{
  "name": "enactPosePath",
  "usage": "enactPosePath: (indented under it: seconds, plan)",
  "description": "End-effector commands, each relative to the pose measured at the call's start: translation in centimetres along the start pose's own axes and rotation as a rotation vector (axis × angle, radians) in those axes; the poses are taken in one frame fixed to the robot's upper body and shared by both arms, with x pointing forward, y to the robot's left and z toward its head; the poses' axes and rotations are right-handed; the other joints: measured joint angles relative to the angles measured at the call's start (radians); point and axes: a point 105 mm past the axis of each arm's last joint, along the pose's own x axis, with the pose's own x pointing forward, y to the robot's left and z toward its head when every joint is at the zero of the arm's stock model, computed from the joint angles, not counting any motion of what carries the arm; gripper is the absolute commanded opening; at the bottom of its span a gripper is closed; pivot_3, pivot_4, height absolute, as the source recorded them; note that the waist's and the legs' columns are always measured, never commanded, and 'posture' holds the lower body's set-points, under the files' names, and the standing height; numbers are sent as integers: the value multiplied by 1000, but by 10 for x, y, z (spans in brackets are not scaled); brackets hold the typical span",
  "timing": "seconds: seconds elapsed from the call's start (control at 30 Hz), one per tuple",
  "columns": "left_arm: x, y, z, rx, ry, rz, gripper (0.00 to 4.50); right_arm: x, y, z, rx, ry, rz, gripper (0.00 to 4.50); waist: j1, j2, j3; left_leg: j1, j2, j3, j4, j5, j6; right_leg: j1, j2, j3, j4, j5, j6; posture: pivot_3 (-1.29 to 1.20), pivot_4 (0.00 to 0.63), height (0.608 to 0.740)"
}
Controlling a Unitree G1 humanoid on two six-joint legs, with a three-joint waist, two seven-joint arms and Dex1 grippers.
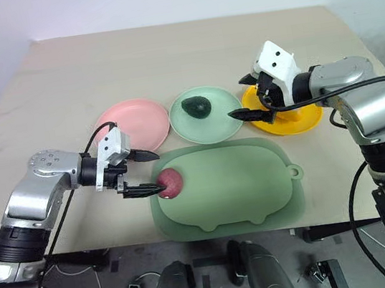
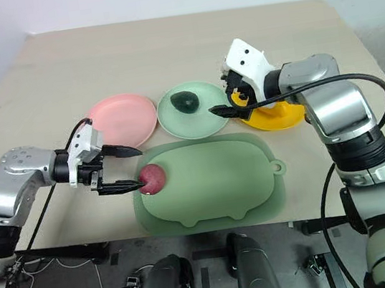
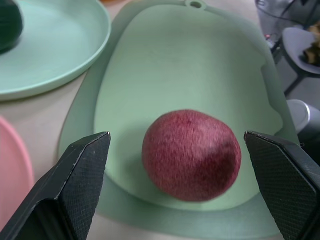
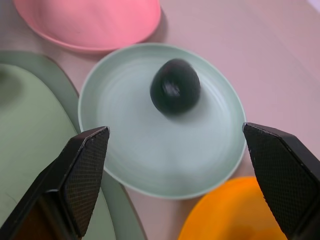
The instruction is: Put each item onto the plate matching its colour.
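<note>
Left eye view: the left gripper is spread wide with nothing in it, and its fingertips reach the left edge of the green tray mat, right at the reddish-purple fruit that lies on the mat. One finger sits just beside the fruit; whether it touches is not clear. Behind the mat stand three plates in a row: the pink plate with nothing on it, the mint plate with the dark green avocado on it, and the orange-yellow plate, partly hidden by the right arm. The right gripper is also wide open and holds nothing, hanging between the mint and orange-yellow plates.

Left wrist view: the reddish-purple fruit lies between the two open fingers, near the mat's edge, with gaps on both sides.

Right wrist view: the avocado rests on the mint plate ahead of the open fingers, well clear of both.
</note>
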Motion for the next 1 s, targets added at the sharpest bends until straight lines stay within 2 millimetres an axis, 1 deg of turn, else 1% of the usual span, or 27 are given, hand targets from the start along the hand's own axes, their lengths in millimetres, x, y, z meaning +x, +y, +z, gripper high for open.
enactPosePath:
  seconds: [0.03,0.23,0.43,0.5,0.57,0.63,0.67,0.73,0.8,0.9,0.97,1.0]
  plan:
    - [3,0,3,43,8,-31,4500,-10,-4,10,-22,-31,-45,4483,-2,0,0,0,0,0,0,0,0,0,0,0,0,0,0,0,150,740]
    - [12,-4,-7,62,54,-71,4500,-11,-3,8,-11,-31,-52,4483,0,0,0,0,0,0,0,0,0,0,0,0,0,0,0,0,150,740]
    - [21,-5,-10,67,55,-68,4500,-11,0,8,-12,-33,-48,4483,0,0,0,0,0,0,0,0,1,0,0,0,0,0,0,0,150,740]
    - [22,-6,-13,66,64,-71,4127,-13,2,8,-18,-27,-32,4500,1,0,0,0,0,0,0,0,1,0,0,0,0,0,0,0,150,740]
    - [23,-8,-13,71,64,-75,3600,-17,6,6,-23,-22,-3,4500,1,0,0,0,0,0,0,0,1,0,0,0,0,0,0,0,150,740]
    - [24,-8,-13,71,55,-77,3153,-26,17,3,-47,-27,63,4500,3,0,0,0,0,0,0,0,1,0,0,0,0,0,0,0,150,740]
    - [25,-8,-12,71,52,-76,3092,-30,24,2,-60,-34,106,4500,5,0,0,0,0,-1,0,0,1,0,0,0,0,0,0,0,150,740]
    - [25,-9,-13,71,50,-76,3074,-38,40,2,-60,-58,200,4500,7,0,0,0,0,-1,0,-1,1,1,0,0,0,0,0,0,150,740]
    - [25,-9,-13,72,50,-75,3073,-44,50,3,-53,-76,255,4500,6,0,0,1,0,-2,0,-1,1,1,0,0,-1,0,0,0,150,740]
    - [26,-10,-13,72,44,-75,3057,-53,74,0,-49,-87,376,4500,6,-1,0,1,0,-3,1,-1,1,2,0,0,0,0,0,0,150,740]
    - [25,-10,-11,73,32,-73,3057,-53,78,-2,-52,-84,386,4500,5,-1,0,2,0,-3,1,-1,1,2,0,0,0,0,0,0,150,740]
    - [24,-7,-7,67,5,-52,3057,-50,76,-4,-44,-78,369,4500,5,-1,0,2,0,-3,1,-1,1,3,0,0,0,0,0,0,150,740]
